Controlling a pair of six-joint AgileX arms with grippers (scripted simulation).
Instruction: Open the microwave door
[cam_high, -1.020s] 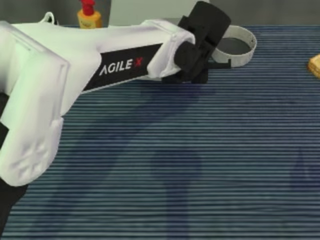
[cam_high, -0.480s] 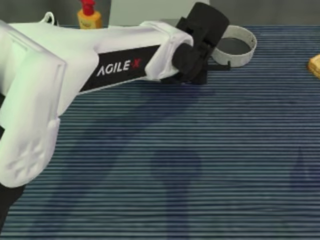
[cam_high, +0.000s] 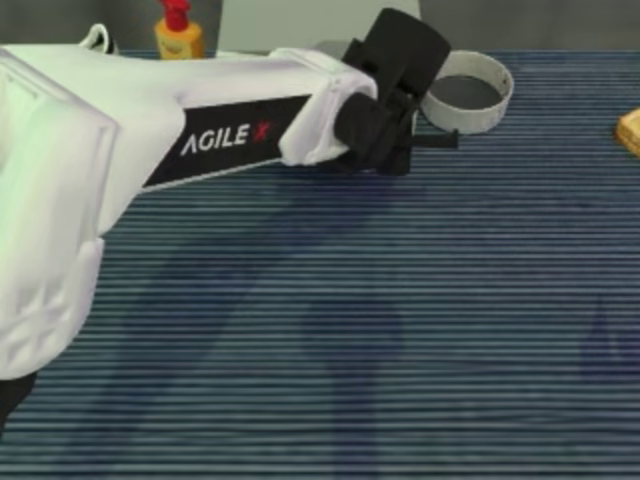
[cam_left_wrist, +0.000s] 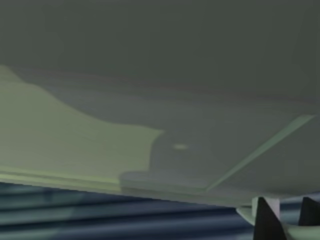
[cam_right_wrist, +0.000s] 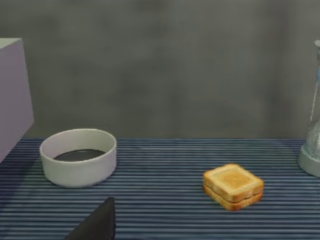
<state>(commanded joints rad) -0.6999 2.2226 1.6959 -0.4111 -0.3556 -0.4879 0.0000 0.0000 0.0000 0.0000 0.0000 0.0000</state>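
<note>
The microwave (cam_high: 300, 22) stands at the table's back edge, left of centre. Its light-grey door (cam_left_wrist: 150, 100), with a paler window, fills most of the left wrist view at a slant. My left arm reaches across from the left, and my left gripper (cam_high: 402, 135) is at the microwave's front right corner. In the left wrist view its two dark fingertips (cam_left_wrist: 265, 220) stand close together at a pale upright bar on the door's edge, which I take for the handle (cam_left_wrist: 272, 202). The right arm is out of the top view. Its gripper shows only as a dark wedge (cam_right_wrist: 97, 222).
A round grey ring-shaped bowl (cam_high: 467, 92) sits just right of the left gripper. A toast sandwich (cam_high: 630, 130) lies at the right edge. A yellow bottle with a red cap (cam_high: 178, 30) stands left of the microwave. A glass vessel (cam_right_wrist: 312, 140) stands at the far right.
My left arm has drawn back to the left, and its gripper has shifted slightly left and turned a little at the microwave's corner.
</note>
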